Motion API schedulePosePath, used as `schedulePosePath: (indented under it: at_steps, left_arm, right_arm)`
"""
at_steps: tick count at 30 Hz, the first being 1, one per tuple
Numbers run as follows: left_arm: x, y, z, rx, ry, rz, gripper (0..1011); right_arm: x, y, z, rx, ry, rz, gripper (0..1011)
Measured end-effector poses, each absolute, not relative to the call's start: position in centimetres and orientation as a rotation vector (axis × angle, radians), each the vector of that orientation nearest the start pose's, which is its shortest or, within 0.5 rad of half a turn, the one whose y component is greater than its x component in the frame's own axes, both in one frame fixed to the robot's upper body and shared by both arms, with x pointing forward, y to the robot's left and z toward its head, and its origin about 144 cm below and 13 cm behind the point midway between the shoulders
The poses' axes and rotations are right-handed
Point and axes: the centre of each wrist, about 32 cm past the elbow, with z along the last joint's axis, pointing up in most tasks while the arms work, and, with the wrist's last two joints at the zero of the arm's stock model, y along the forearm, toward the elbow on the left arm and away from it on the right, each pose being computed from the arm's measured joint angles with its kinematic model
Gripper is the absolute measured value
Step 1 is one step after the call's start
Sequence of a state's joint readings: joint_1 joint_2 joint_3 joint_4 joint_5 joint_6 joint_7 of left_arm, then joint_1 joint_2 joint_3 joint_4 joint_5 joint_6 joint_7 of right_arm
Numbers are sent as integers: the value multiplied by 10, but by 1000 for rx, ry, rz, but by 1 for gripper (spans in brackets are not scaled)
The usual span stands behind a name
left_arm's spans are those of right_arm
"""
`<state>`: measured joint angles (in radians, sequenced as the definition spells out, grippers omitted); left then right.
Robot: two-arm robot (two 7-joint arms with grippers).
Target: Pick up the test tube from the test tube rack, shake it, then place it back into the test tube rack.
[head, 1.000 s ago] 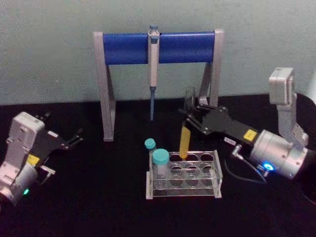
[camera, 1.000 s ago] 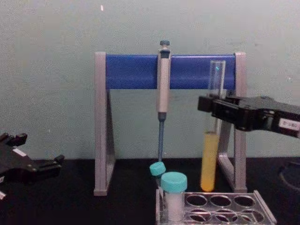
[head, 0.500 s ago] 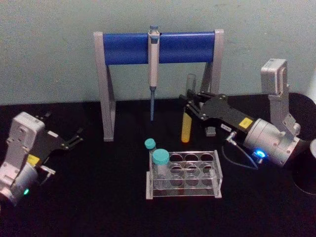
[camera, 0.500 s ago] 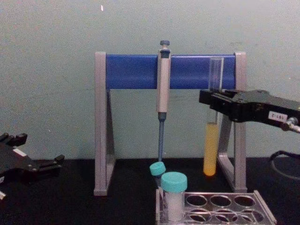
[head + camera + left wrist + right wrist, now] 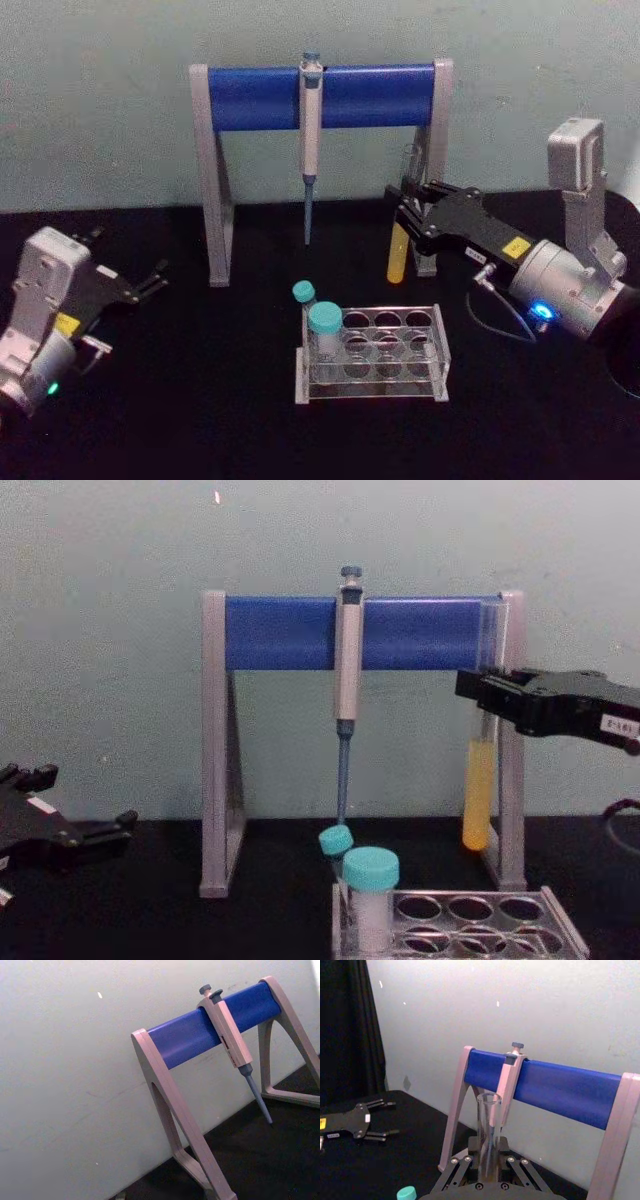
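The test tube (image 5: 398, 262), clear glass with yellow liquid in its lower part, hangs upright in the air behind the rack's right end, close to the stand's right leg. My right gripper (image 5: 408, 213) is shut on its upper half. In the chest view the test tube (image 5: 479, 795) hangs from the right gripper (image 5: 483, 693) well above the test tube rack (image 5: 562, 936). The right wrist view shows the test tube's open top (image 5: 488, 1125) rising between the fingers (image 5: 461, 1172). The test tube rack (image 5: 372, 386) stands at table centre. My left gripper (image 5: 152, 280) rests open at the far left.
A tall grey stand with a blue crossbar (image 5: 255, 97) stands at the back, a grey pipette (image 5: 310, 130) hanging from it. Two teal-capped vials (image 5: 324, 322) sit at the rack's left end. The black tabletop (image 5: 200, 400) spreads around the rack.
The right gripper has lifted the test tube up out of the rack and carried it to the right, beside the stand's right leg. The left arm has not moved.
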<state>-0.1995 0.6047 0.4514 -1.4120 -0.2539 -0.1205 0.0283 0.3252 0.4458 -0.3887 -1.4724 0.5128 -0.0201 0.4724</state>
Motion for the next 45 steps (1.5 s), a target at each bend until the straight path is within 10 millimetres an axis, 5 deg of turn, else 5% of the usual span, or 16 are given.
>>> schedulePosePath:
  at_steps: [27, 45]
  left_arm:
    - [489, 310, 1140, 304, -285, 1248, 1009]
    - [489, 310, 1140, 304, -285, 1248, 1010]
  right_arm:
    - [488, -267, 1208, 23, -7, -710, 225]
    - [523, -247, 1201, 113, -16, -693, 225]
